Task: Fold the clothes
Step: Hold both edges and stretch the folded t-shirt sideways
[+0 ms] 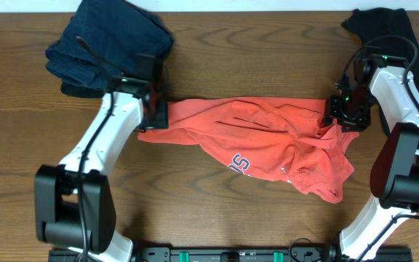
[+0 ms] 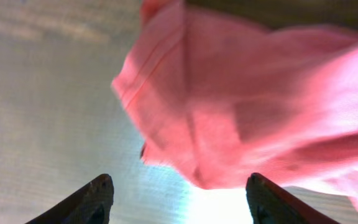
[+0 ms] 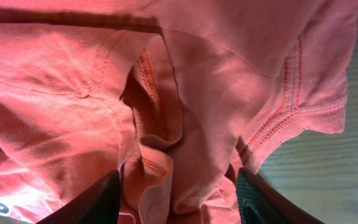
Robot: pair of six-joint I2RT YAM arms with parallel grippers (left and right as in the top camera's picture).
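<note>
The coral-red T-shirt (image 1: 268, 142) lies crumpled across the middle of the wooden table, with white-and-navy lettering (image 1: 240, 164) showing near its front. My left gripper (image 1: 153, 116) hovers at the shirt's left end. In the left wrist view its fingers stand wide apart, and the shirt's hemmed corner (image 2: 166, 93) lies just beyond them on the table. My right gripper (image 1: 340, 120) is over the shirt's right end. Its fingers (image 3: 98, 199) are spread, and loose folds of the shirt (image 3: 166, 155) bulge between them. A stitched sleeve hem (image 3: 291, 118) lies to the right.
A dark navy denim garment (image 1: 111, 47) is heaped at the back left, close behind my left arm. A black shirt (image 1: 384, 33) lies at the back right, behind my right arm. Bare wood (image 1: 217, 58) shows behind the red shirt and in front of it.
</note>
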